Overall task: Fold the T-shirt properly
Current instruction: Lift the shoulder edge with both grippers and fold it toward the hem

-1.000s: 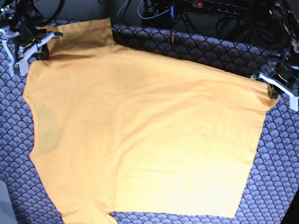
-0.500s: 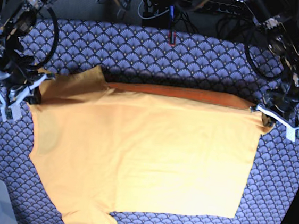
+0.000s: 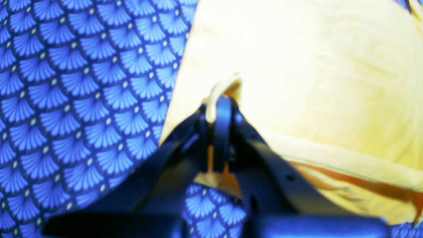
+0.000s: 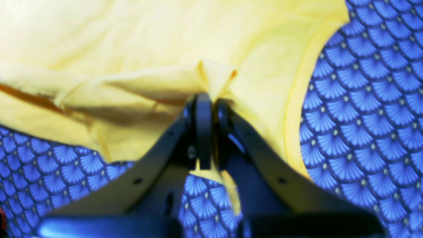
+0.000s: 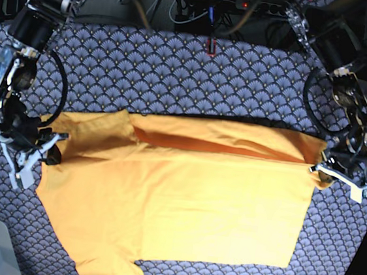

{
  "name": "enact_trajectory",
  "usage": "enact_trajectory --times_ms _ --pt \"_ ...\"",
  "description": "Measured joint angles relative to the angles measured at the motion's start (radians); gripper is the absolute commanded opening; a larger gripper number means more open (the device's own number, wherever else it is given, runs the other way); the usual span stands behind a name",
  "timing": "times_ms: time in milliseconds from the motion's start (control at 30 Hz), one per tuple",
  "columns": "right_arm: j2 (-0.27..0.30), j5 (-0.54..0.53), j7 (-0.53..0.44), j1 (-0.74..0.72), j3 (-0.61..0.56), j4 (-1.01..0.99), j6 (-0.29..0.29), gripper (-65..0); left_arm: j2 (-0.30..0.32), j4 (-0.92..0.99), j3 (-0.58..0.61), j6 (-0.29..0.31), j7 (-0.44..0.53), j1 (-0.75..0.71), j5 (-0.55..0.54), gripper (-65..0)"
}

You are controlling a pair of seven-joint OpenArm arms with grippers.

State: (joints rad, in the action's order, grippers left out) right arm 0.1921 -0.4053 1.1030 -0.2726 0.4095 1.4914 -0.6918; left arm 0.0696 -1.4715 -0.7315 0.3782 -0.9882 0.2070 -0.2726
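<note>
Your left gripper and right gripper each pinch tight an edge of the T-shirt on the blue cloth.

Your base view looks steeply down from above on the whole blue-grey scale-patterned cloth, both arms at its side edges. Each wrist view sits just behind its own jaws, facing forward along them, very near (and blurred for it). The left wrist view shares the T-shirt corner at the base view's right; the right wrist view shares the corner at its left.
</note>
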Motion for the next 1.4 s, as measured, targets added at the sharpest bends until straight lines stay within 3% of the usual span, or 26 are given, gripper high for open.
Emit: enact_trajectory --times_ms 300,533,1300,1400 --pt "0.048 0.005 -0.106 -0.048 -0.002 -0.172 0.000 -65.0 0.028 0.120 0.000 0.000 0.000 0.089 0.000 -65.0" --pt "0.055 0.006 -0.117 -0.060 -0.064 -0.175 0.000 -65.0 0.064 0.140 0.052 0.000 0.001 0.113 0.002 -65.0" --pt "0.068 0.005 -0.169 -0.092 -0.121 -0.175 0.000 -65.0 0.080 0.191 0.055 -0.004 0.053 0.105 0.001 -65.0" --pt "0.077 0.005 -0.169 -0.093 -0.121 -0.175 0.000 -65.0 0.079 0.191 0.058 -0.004 0.050 0.104 0.000 -59.1"
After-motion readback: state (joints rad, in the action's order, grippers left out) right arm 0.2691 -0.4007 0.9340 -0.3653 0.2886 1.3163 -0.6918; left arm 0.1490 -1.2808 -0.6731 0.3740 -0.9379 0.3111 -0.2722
